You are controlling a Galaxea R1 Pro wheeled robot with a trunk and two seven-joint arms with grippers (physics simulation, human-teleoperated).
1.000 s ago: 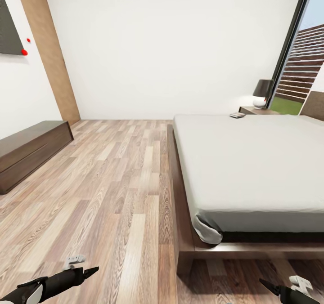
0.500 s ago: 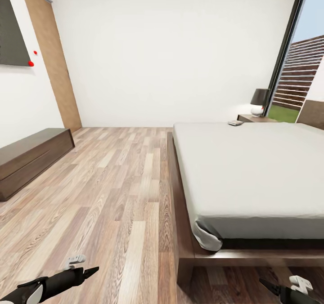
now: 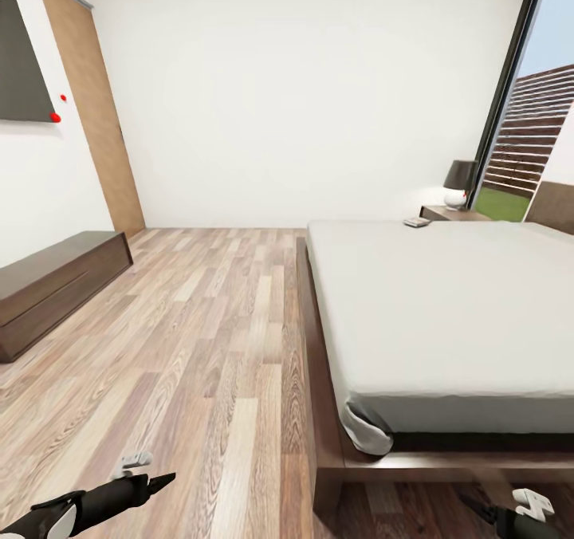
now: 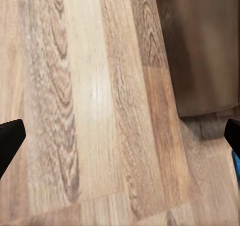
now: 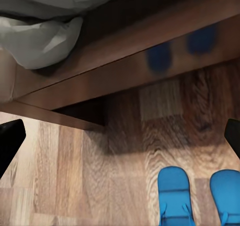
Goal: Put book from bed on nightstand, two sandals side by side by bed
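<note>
The bed [image 3: 446, 316], with its pale grey mattress and dark wood frame, takes up the right of the head view. A small thin book [image 3: 416, 222] lies on its far corner, close to the nightstand [image 3: 451, 214]. The right wrist view shows two blue sandals [image 5: 175, 193] [image 5: 227, 192] lying side by side on the floor beside the bed frame [image 5: 150, 60]. My right gripper [image 5: 120, 141] hangs open above them, and it appears low at the right of the head view [image 3: 472, 507]. My left gripper [image 3: 163, 481] is open over bare floor [image 4: 95, 110].
A long low dark cabinet [image 3: 56, 280] runs along the left wall below a dark picture [image 3: 20, 60]. A wooden door [image 3: 96, 116] stands in the far left corner. A lamp [image 3: 460, 182] sits on the nightstand by the tall window [image 3: 510, 92]. Wood-plank floor [image 3: 207, 324] stretches between cabinet and bed.
The head camera has tilted upward, so the bed, nightstand and cabinet sit lower in the picture. Both grippers keep their places and stay open.
</note>
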